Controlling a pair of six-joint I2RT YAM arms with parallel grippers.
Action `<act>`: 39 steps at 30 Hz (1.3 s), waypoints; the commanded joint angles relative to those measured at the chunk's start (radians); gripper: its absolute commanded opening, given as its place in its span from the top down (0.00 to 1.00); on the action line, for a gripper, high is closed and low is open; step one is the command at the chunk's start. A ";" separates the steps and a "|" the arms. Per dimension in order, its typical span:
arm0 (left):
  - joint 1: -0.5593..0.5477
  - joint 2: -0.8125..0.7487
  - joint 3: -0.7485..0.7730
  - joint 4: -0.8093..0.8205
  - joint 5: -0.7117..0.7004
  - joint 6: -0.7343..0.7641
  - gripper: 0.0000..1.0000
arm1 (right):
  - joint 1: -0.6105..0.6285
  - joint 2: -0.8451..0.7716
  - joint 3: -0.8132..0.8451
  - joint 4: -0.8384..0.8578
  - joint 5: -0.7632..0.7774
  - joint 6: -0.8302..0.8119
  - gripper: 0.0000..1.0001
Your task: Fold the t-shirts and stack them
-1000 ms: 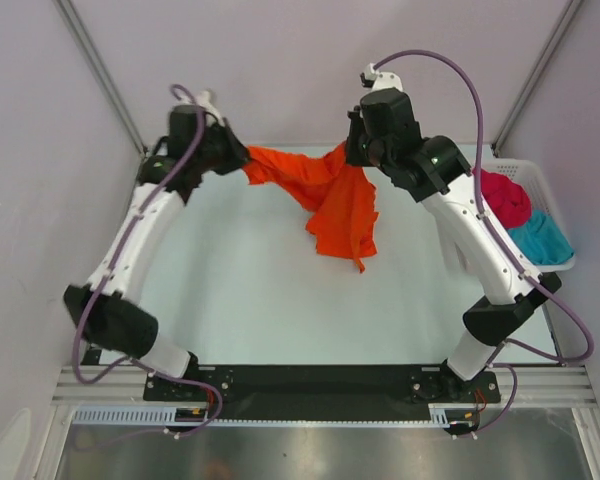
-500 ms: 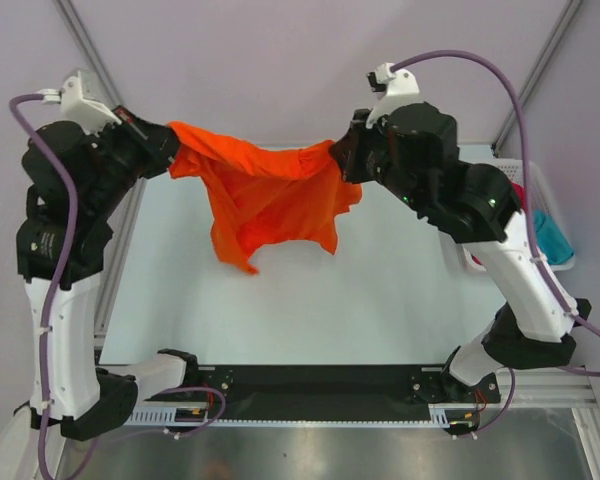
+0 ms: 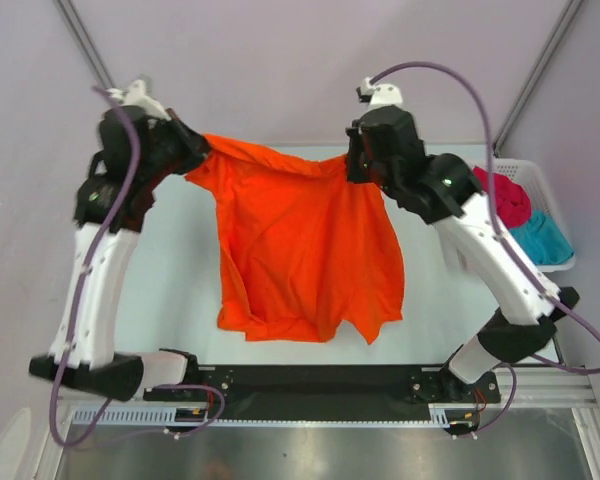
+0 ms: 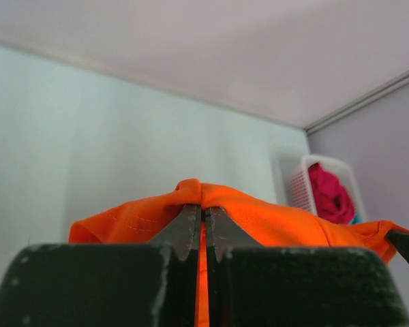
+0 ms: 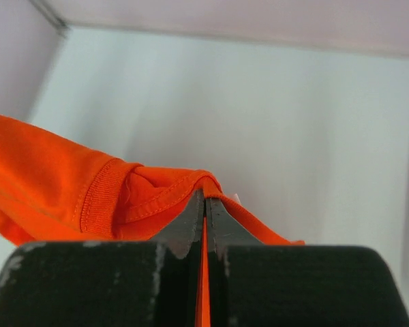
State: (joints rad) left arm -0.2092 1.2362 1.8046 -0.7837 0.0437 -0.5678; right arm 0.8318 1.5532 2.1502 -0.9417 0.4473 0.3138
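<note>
Cloth of the bright orange short-sleeved t-shirt hangs limp and light above the pale table, best held where left gripper and right gripper pinch its top edge.

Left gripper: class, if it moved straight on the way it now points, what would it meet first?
The orange t-shirt clamped in the left gripper, bunched just past its tips. Beyond that fold the line seems to reach the table, though depth is unclear.
</note>
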 commanded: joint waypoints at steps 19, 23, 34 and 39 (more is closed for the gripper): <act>-0.004 0.672 0.071 0.232 0.116 0.014 1.00 | -0.391 0.396 -0.121 0.115 0.070 -0.051 1.00; -0.002 0.721 0.163 0.216 0.096 0.012 1.00 | -0.424 0.498 -0.014 0.072 0.143 -0.073 1.00; -0.010 0.979 0.530 0.127 0.194 0.013 1.00 | -0.540 0.550 0.004 0.083 0.209 -0.035 1.00; -0.018 1.028 0.533 0.139 0.212 0.023 0.58 | -0.583 0.573 -0.001 0.090 0.226 -0.035 1.00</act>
State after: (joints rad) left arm -0.2459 2.2574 2.2852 -0.6559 0.2687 -0.5613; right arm 0.3111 2.0960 2.1178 -0.8391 0.5591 0.2863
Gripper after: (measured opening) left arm 0.242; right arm 0.010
